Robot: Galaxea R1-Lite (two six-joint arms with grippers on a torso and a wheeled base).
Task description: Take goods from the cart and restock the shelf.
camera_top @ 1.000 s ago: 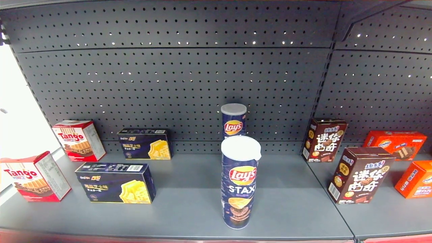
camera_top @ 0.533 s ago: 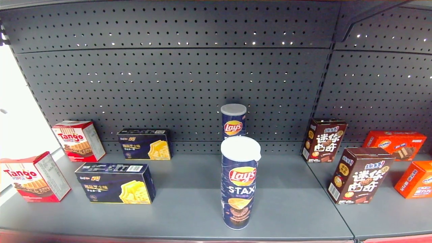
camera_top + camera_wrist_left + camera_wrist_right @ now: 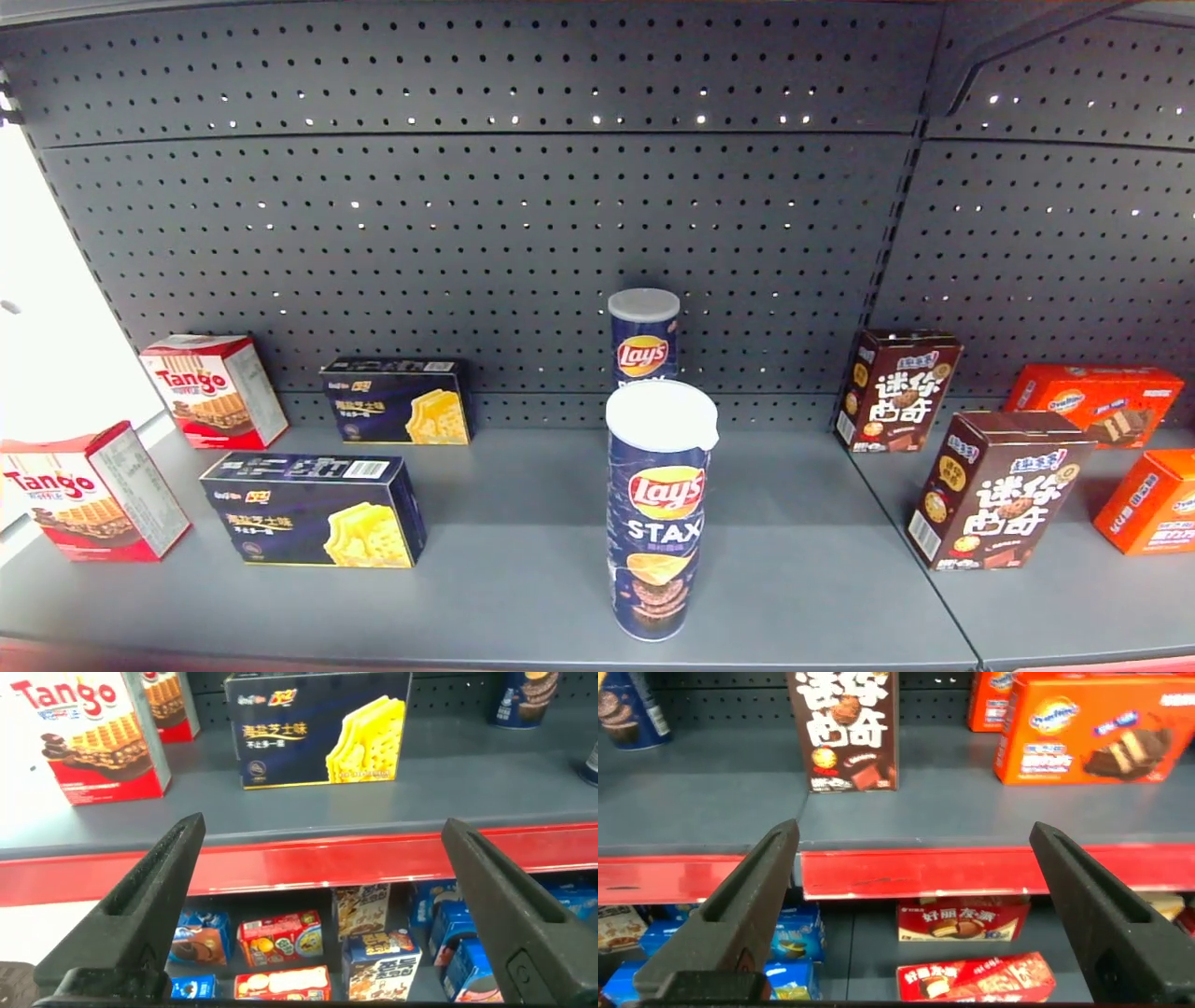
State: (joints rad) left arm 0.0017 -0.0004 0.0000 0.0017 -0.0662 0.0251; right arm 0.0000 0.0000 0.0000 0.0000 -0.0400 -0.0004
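Only the camera has moved since the earlier frame: the whole head picture has slid a little, every box and can by the same small amount, so the goods themselves have kept their places.

From the head, the shelf (image 3: 523, 560) carries its stock in rows of two. The front can (image 3: 661, 509) stands upright near the shelf's front edge, and the rear can (image 3: 643, 338) stands upright right behind it, by the pegboard. To the robot's left lie two navy cracker boxes (image 3: 313, 509) and, further left, two red wafer boxes (image 3: 89, 490). To its right stand two brown biscuit boxes (image 3: 1004, 485) and two orange boxes (image 3: 1092, 403). Bare shelf lies between these groups.

At the left wrist, the left gripper (image 3: 322, 826) hangs in front of the red shelf edge (image 3: 308, 863), its claw spread wide and holding nothing. A navy box and a red wafer box stand on the shelf beyond it.

At the right wrist, the right gripper (image 3: 915, 829) is likewise spread wide and empty, well short of a brown box and an orange box.

My judgement: each row is begun, no item is in hand, and the next step is another trip to the cart. How much stock is left there I cannot tell.
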